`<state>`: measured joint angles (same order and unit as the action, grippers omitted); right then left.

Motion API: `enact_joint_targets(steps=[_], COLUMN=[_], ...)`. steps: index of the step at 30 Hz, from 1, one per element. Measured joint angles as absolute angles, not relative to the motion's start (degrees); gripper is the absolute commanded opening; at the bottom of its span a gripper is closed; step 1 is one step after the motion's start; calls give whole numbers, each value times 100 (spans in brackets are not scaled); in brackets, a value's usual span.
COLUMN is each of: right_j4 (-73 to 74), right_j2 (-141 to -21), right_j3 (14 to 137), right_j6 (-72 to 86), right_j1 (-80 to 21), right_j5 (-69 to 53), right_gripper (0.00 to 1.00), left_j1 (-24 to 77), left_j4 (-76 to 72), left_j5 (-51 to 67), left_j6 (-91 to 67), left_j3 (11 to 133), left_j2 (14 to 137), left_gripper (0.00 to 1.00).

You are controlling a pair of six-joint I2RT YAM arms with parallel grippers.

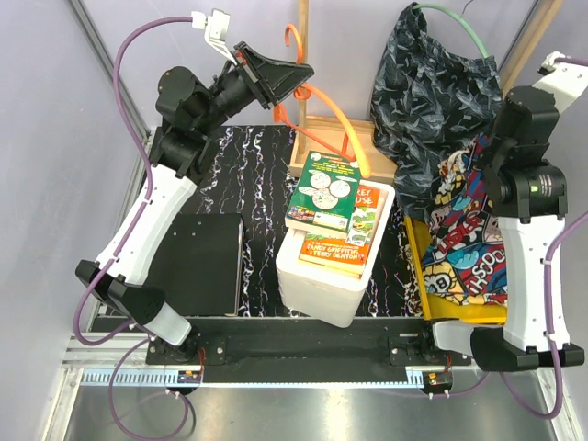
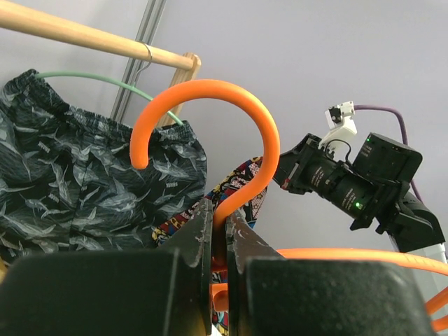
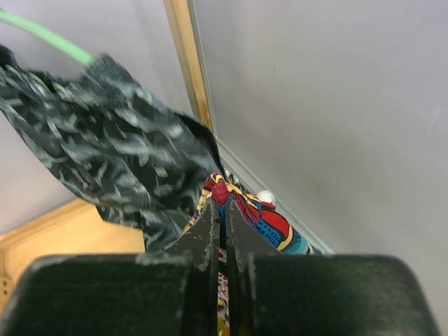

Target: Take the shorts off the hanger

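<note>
My left gripper (image 1: 276, 78) is shut on the neck of an orange hanger (image 2: 210, 98), whose hook stands free in the air, off the wooden rod (image 2: 91, 38). The black-navy leafy shorts (image 1: 432, 92) hang from a green hanger (image 1: 455, 18) at the back right. The comic-print shorts (image 1: 469, 243) drape down at the right over a yellow bin. My right gripper (image 3: 222, 210) is shut on a fold of the comic-print shorts (image 3: 269, 220), just below the black-navy shorts (image 3: 105, 154). I cannot tell whether the comic-print shorts still touch the orange hanger.
A white foam box (image 1: 312, 285) with books (image 1: 331, 197) on top stands mid-table. A black box (image 1: 197, 266) lies at the left. The yellow bin (image 1: 418, 266) sits at the right. A wooden rack base (image 1: 322, 124) and post (image 3: 185, 56) stand behind.
</note>
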<state>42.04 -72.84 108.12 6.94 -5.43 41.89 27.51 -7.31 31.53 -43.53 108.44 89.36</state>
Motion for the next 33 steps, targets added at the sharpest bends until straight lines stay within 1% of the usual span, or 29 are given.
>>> enact_joint_targets(steps=[4, 9, 12, 15, 16, 17, 19, 20, 21, 26, 28, 30, 33], right_j4=[4401, 5363, 6318, 6993, 7096, 7203, 7328, 7395, 7456, 7697, 7734, 7717, 7415], right_j2=[-6764, -5916, -5789, -5933, -5992, -6093, -6202, -6241, -6272, -6514, -6613, -6604, -6486], right_j3=[10025, 8919, 8582, 8519, 8519, 8519, 8519, 8541, 8589, 9354, 9942, 10361, 10792], right_j6=[1299, 2397, 2978, 3299, 3341, 3352, 3411, 3369, 3339, 2974, 2812, 2624, 2388], right_j1=[-510, -440, -351, -189, -143, -99, -67, -62, -62, -58, -58, -58, -34], right_j5=[4189, 4189, 4198, 4204, 4209, 4211, 4191, 4163, 4108, 3590, 3153, 2512, 895], right_gripper=[0, 0, 6, 15, 21, 45, 71, 91, 99, 100, 100, 100, 100], left_j1=[2751, 2751, 2759, 2799, 2812, 2829, 2867, 2891, 2904, 3050, 3140, 3236, 3391], left_j4=[-738, -810, -908, -1024, -1048, -1063, -1081, -1083, -1081, -902, -766, -574, -237], left_j5=[3153, 3155, 3159, 3170, 3175, 3175, 3179, 3181, 3183, 3175, 3164, 3131, 3046], left_j6=[-4355, -4449, -4545, -4639, -4663, -4685, -4703, -4705, -4700, -4552, -4370, -4145, -3765], left_j3=[10746, 10739, 10739, 10739, 10739, 10746, 10785, 10820, 10844, 11041, 11135, 11286, 11603], left_j2=[8868, 8855, 8855, 8864, 8868, 8877, 8919, 8947, 8978, 9111, 9161, 9242, 9432], left_gripper=[0, 0, 0, 0, 0, 0, 0, 0, 0, 0, 0, 0, 0])
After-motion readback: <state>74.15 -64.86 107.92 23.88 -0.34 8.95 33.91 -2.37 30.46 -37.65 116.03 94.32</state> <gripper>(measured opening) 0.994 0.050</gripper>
